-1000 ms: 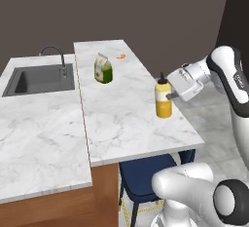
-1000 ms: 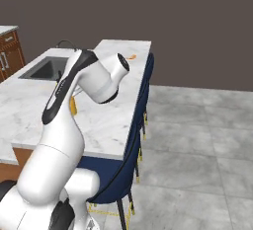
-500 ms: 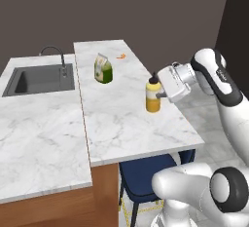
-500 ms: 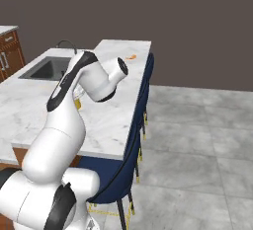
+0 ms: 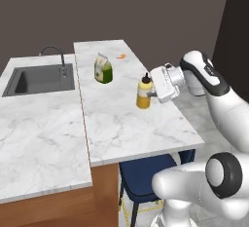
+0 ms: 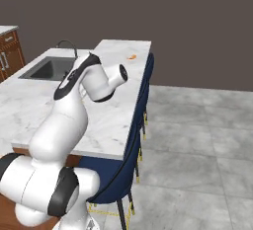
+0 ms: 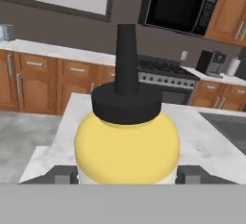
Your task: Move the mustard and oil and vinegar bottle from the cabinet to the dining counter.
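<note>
gripper (image 5: 151, 93) clamped on upright mustard (image 5: 143, 92), above dining counter (image 5: 121, 123) near its right edge, green pouch (image 5: 103, 69) well apart

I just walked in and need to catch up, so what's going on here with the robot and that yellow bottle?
The arm's gripper holds the mustard by its sides, upright at the dining counter; whether its base touches the marble is unclear. A green-and-white pouch stands further along the same slab, and a sink sits in the neighbouring worktop.

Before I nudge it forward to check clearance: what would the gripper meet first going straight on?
The mustard itself: it sits between the gripper fingers already. Beyond it, likely bare dining counter.
</note>
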Controlling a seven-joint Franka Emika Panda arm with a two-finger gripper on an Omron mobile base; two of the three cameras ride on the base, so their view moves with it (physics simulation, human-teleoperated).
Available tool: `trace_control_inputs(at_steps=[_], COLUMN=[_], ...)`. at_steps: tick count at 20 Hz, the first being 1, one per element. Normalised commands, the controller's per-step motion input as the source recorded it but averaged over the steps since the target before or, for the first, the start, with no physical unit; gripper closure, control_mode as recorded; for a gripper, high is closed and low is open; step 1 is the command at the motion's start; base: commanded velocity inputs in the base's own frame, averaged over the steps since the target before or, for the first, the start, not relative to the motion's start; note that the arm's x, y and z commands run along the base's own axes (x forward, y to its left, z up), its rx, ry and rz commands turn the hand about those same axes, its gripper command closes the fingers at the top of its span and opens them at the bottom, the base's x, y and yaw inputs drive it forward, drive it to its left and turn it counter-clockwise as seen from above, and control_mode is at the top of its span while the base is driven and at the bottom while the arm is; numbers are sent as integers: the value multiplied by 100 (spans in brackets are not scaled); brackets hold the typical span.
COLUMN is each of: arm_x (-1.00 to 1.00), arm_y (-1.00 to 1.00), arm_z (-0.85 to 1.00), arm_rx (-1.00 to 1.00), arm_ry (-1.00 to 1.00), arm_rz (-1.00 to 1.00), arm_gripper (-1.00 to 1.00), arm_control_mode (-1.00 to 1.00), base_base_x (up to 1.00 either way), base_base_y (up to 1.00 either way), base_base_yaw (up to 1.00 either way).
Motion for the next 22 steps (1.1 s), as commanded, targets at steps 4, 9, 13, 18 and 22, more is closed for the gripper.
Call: trace_control_inputs(at_steps=[4, 9, 13, 18, 22], arm_x=[32, 29, 23, 22, 17], arm_y=[0, 5, 19, 20, 9], arm_z=[-18, -19, -14, -7, -15], arm_rx=[25, 12, 0, -7, -10], arm_ry=[1, 3, 9, 15, 15], arm_rz=[3, 2, 1, 1, 0], arm_gripper=[100, 100, 100, 100, 100], arm_control_mode=[-100, -100, -100, -100, -100], base_base_x=[0, 0, 0, 0, 0], base_base_y=[0, 0, 0, 0, 0], base_base_yaw=[0, 0, 0, 0, 0])
